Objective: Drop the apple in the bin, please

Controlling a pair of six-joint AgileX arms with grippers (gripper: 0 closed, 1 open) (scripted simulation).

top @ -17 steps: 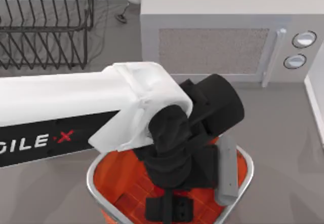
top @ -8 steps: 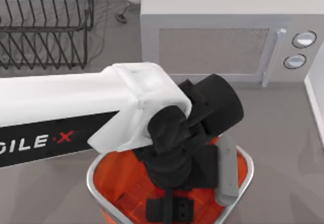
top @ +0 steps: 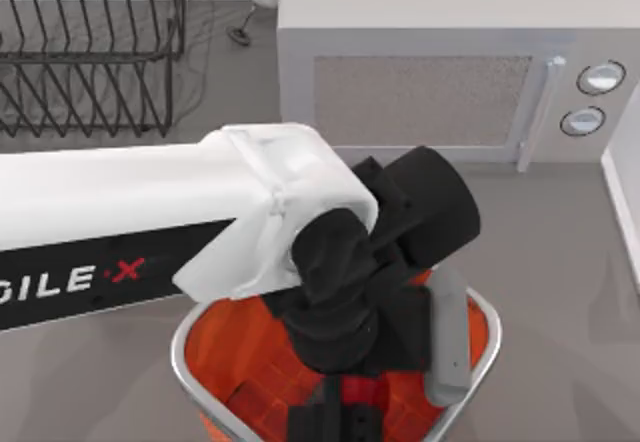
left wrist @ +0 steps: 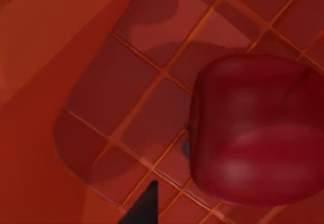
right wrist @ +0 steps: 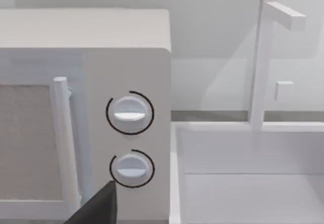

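The left claw (top: 350,407) is hung inside the bin (top: 183,362); the apple (left wrist: 258,133) is seen just below it over the gridded floor. Whether it's clamped or released can't be told.

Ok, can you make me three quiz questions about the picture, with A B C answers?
1. Where is the apple? A) in a wire rack B) over the gridded floor of the bin C) on the table
2. How many round knobs has the microwave? A) two B) one C) five
3. The microwave door is: A) wide open B) missing C) shut
1 B: left wrist view shows it over orange grid, by the left gripper.
2 A: two knobs beside the handle.
3 C: door sits flush; right gripper idles facing it.
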